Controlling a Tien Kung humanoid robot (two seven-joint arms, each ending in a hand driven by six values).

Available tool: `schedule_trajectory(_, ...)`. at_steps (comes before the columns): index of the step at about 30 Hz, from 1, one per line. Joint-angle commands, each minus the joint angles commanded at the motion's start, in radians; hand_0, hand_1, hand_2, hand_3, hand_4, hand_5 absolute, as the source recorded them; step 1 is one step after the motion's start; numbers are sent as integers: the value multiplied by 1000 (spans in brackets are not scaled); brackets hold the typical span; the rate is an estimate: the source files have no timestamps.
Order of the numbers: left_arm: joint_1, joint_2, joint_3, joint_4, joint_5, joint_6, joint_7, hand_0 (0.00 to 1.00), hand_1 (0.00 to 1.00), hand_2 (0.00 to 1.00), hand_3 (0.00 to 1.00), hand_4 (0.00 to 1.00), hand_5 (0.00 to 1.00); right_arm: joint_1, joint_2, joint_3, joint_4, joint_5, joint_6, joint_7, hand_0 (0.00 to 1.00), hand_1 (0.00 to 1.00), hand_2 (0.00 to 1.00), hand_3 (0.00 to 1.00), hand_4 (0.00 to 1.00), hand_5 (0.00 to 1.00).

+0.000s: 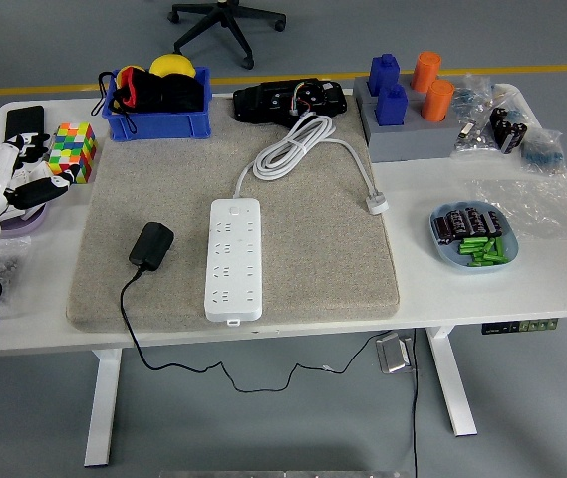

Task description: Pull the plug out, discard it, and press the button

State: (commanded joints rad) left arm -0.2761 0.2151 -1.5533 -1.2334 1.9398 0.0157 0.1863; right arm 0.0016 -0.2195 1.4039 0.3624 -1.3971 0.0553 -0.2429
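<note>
Head view, left hand (19,179) fingers relaxed, empty

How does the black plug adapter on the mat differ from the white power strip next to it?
The black plug adapter is small and rounded; the white power strip is long and flat. The adapter's thin black cable hangs over the table's near edge; the strip's thick white cord lies coiled on the mat. Both lie on the mat, apart from each other.

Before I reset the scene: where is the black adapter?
In the head view the black adapter lies on the grey mat's left part, just left of the white power strip, unplugged.
</note>
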Motion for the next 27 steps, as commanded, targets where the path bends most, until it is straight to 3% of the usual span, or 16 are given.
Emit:
schedule_trajectory(8, 4, 2, -20, -18, 12, -7, 6, 824, 823, 835, 876, 779, 381, 3, 0, 1, -3, 0, 2, -1, 754, 703, 710, 725, 763, 649)
schedule_trajectory(9, 4, 4, -23, -18, 10, -15, 2, 829, 825, 839, 876, 778, 345, 3, -2, 0, -3, 0, 2, -1, 755, 706, 710, 725, 763, 649)
schedule_trajectory(27, 13, 15, -56, -46, 7, -53, -1, 831, 826, 843, 877, 782, 335, 19, -7, -7, -2, 2, -1, -1, 757, 710, 710, 725, 762, 649)
